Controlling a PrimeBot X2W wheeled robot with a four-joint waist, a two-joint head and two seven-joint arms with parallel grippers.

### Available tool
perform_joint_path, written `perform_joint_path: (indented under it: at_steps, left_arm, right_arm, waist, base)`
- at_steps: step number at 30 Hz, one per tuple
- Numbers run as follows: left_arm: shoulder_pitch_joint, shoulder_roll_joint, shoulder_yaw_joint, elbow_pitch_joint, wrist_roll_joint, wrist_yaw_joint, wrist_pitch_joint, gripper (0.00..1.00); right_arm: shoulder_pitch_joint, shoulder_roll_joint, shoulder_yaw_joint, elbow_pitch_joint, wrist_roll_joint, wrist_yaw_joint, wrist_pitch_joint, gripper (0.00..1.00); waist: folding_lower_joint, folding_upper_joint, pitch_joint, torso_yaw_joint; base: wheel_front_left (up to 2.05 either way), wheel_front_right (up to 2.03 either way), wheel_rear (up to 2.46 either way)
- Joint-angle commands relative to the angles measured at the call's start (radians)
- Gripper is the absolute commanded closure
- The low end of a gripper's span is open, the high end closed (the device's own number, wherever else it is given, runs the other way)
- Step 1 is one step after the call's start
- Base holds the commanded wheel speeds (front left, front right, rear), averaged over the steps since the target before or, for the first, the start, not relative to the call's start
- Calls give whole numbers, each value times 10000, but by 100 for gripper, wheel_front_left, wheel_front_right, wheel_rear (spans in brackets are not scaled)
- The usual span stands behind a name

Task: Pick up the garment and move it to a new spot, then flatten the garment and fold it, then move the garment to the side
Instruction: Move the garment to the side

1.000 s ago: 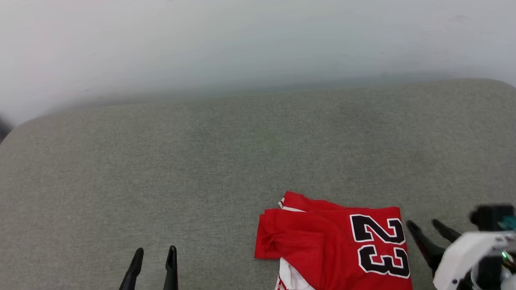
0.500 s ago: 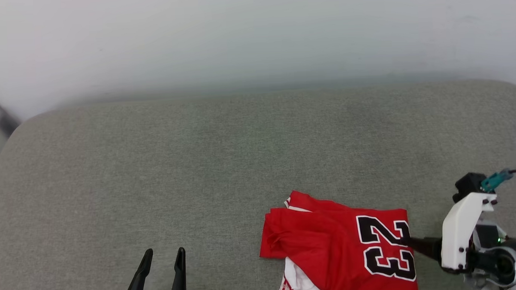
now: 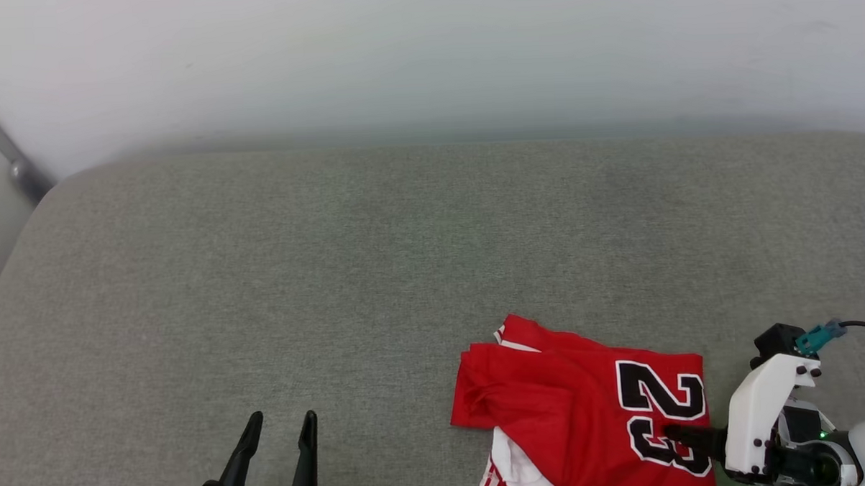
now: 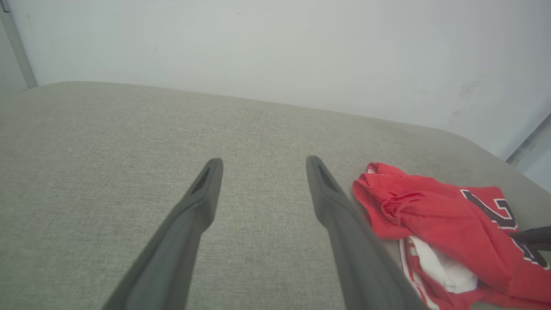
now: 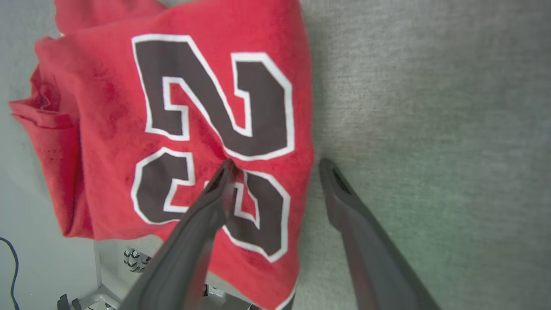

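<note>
A plain indoor room, home or lab I cannot tell: a grey fabric pad [image 3: 333, 275] against a blank white wall [image 3: 426, 56], a metal pole [image 3: 12, 164] at its left.

grey woven fabric surface [image 3: 332, 261], rounded corners, plain pale wall [image 3: 426, 56] behind it, grey metal bar [image 3: 1, 154] at far left.

Black, white-outlined number "23" reads on the red garment [image 5: 181, 129].

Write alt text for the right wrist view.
The right gripper, jaws open, straddles the edge of a red garment numbered 23: one dark finger over the numerals, the other over the grey upholstered surface beside it.
</note>
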Motion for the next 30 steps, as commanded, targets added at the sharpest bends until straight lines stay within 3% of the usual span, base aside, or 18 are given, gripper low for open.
perform_joint_path:
  at_steps: [1, 10, 11, 12, 13, 14, 15, 16, 17, 18, 30]
  left_arm:
    - [-142, 68, -113, 50, -22, 7, -17, 0]
    - [-247, 79, -164, 188, -82, 7, -17, 0]
    - [-258, 78, -178, 205, -90, 7, -17, 0]
    - [-258, 78, -178, 205, -90, 7, -17, 0]
    - [-273, 75, -186, 219, -96, 7, -17, 0]
    - [-286, 71, -190, 225, -101, 7, -17, 0]
    - [-295, 65, -170, 229, -113, 7, -17, 0]
    - [-300, 55, -161, 233, -120, 7, -17, 0]
    - [-298, 48, -146, 237, -122, 7, -17, 0]
    - [-293, 43, -136, 240, -122, 7, -17, 0]
    - [-390, 39, -119, 340, -151, 7, -17, 0]
  right_arm:
    - [-132, 173, -11, 301, 23, -5, -166, 0]
    - [-388, 253, 630, 971, 328, -5, -816, 0]
    - [-396, 219, 700, 1042, 388, -5, -911, 10]
    - [-396, 219, 700, 1042, 388, -5, -911, 10]
    - [-393, 191, 771, 1142, 433, -5, -944, 21]
    - [-403, 183, 882, 1172, 476, -5, -1019, 22]
    - [-425, 160, 958, 1225, 532, -5, -1078, 31]
    - [-433, 108, 1134, 1261, 545, -5, -1027, 53]
    - [-455, 30, 1233, 1293, 538, -5, -1134, 60]
    - [-478, -14, 1341, 1308, 599, -5, -1193, 100]
    - [-825, -444, 2053, 1559, 1178, -13, -1750, 100]
  waist:
    - [0, 0, 63, 148]
    - [0, 0, 166, 486]
    - [0, 0, 162, 514]
    - [0, 0, 162, 514]
    - [0, 0, 157, 539]
    - [0, 0, 153, 559]
    - [0, 0, 151, 569]
    - [0, 0, 150, 578]
    - [0, 0, 152, 579]
    - [0, 0, 154, 572]
    - [0, 0, 135, 350]
  base:
    - [0, 0, 0]
    - [0, 0, 0]
    - [0, 0, 0]
    - [0, 0, 0]
    - [0, 0, 0]
    - [0, 0, 0]
    - [0, 0, 0]
    - [0, 0, 0]
    - [0, 0, 0]
    - [0, 0, 0]
    - [0, 0, 0]
